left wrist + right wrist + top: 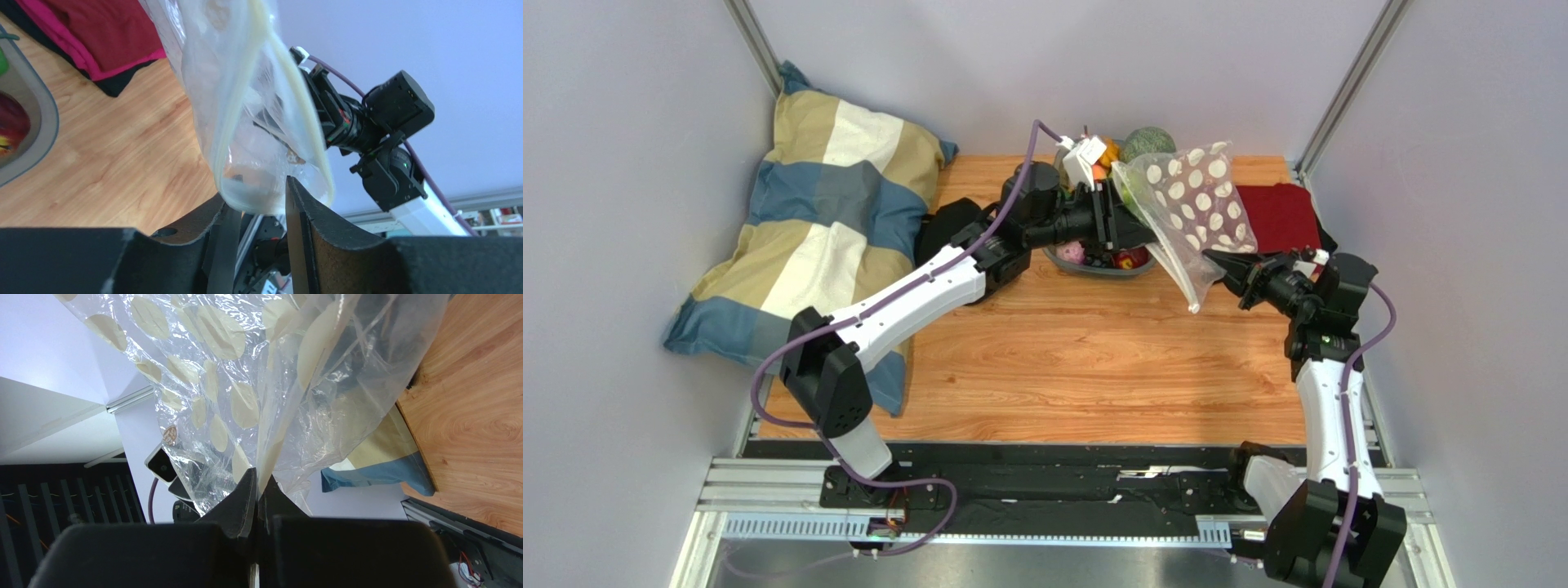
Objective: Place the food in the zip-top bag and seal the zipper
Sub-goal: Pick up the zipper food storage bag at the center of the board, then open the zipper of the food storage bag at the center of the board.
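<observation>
The zip-top bag (1192, 196), clear with white dots, hangs in the air between my two grippers above the back of the table. My right gripper (1225, 261) is shut on its edge; in the right wrist view the fingers (258, 484) pinch a whitish strip of the bag (233, 367). My left gripper (1122, 212) is at the bag's other end. In the left wrist view its fingers (258, 205) stand apart with the rounded end of the bag (245, 92) between the tips. The zipper (301, 104) runs away as two separate strips. I cannot tell what is inside the bag.
A grey tray (1063, 260) with food sits under the left gripper, also in the left wrist view (46, 122). A red cloth (1277, 214) lies at the back right. A striped pillow (817, 233) lies on the left. Walls close in on three sides.
</observation>
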`<state>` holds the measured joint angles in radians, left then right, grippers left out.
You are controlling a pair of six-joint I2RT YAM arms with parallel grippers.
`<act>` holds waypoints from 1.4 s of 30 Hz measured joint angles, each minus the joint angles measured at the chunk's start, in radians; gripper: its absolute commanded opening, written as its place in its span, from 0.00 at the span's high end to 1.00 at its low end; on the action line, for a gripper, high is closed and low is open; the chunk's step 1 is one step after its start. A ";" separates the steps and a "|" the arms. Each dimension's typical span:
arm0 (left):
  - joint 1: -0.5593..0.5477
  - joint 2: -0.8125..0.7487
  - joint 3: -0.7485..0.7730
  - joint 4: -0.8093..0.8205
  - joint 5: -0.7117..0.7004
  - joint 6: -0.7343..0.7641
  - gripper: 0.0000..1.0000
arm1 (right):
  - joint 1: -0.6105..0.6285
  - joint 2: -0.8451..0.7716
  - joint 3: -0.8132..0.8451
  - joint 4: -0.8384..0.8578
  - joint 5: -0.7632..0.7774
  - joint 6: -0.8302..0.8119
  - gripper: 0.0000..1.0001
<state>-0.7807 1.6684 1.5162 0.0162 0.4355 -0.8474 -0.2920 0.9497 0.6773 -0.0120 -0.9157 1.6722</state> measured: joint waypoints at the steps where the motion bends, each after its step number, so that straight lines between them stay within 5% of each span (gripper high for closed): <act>1: -0.002 0.008 0.002 0.003 -0.002 -0.009 0.71 | 0.004 -0.003 -0.002 -0.005 0.001 0.000 1.00; 4: -0.002 0.034 0.007 0.003 -0.006 -0.034 1.00 | 0.016 -0.014 -0.005 -0.030 0.002 -0.002 0.86; 8: 0.000 0.046 0.009 -0.011 -0.008 -0.043 1.00 | 0.016 -0.011 -0.007 -0.064 0.007 -0.052 0.31; 11: 0.009 0.038 0.005 -0.041 0.007 -0.033 1.00 | 0.010 0.029 0.031 -0.143 0.010 -0.204 0.17; 20: 0.034 -0.040 -0.019 -0.298 0.134 0.092 1.00 | 0.028 0.095 0.568 -0.568 0.099 -1.031 0.15; 26: 0.007 -0.037 -0.016 -0.402 0.189 0.086 1.00 | 0.288 -0.049 0.649 -0.781 0.184 -1.503 0.08; 31: -0.036 -0.023 0.007 -0.417 0.192 0.063 1.00 | 0.360 -0.093 0.599 -0.879 0.228 -1.664 0.09; 42: -0.057 0.029 0.015 -0.416 0.193 0.031 1.00 | 0.554 0.034 0.512 -0.915 0.385 -1.778 0.46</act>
<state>-0.8375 1.6970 1.5311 -0.4000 0.6285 -0.8165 0.2623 0.9833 1.1893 -0.9272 -0.5312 -0.1055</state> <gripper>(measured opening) 0.014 0.617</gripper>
